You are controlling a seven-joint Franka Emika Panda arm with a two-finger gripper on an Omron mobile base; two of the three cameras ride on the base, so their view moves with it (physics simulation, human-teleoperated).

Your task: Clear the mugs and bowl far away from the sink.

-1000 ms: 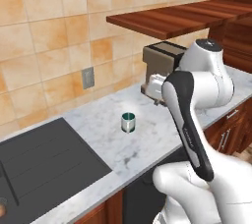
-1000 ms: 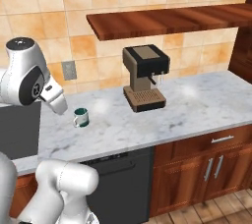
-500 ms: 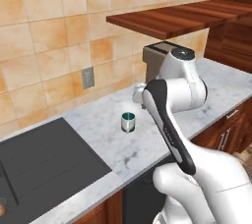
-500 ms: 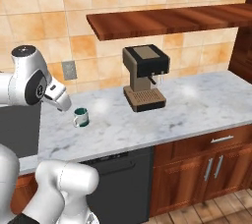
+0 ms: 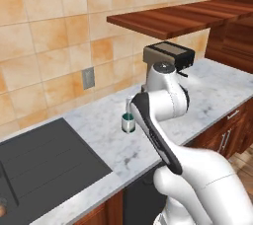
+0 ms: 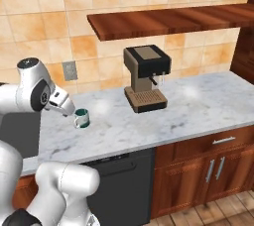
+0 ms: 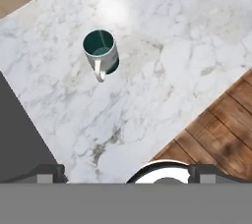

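Arm above a marble counter [image 6: 198,101], hand carrying nothing. The mug [image 7: 100,50] (silvery outside, dark green inside) stands upright on bare marble, between the black sink [image 5: 44,162] at the left and the coffee machine [image 6: 145,78] at the right, nearer the sink. In the hand view it lies well apart from the gripper [image 7: 125,171], whose two tips rise near opposite edges of the view: jaws spread wide and empty. The mug's handle [image 7: 99,72] points toward the sink.

Judged step: approach to grasp this mug, which has to be carried farther right, away from the sink. To do it well, centre the hand over the mug's mouth first, then descend straight. Turn the wrist so that the jaws close across the body or over one wall and miss the handle. Close only when the tips are below the rim; a glancing touch could tip or slide so light a mug toward the near edge.
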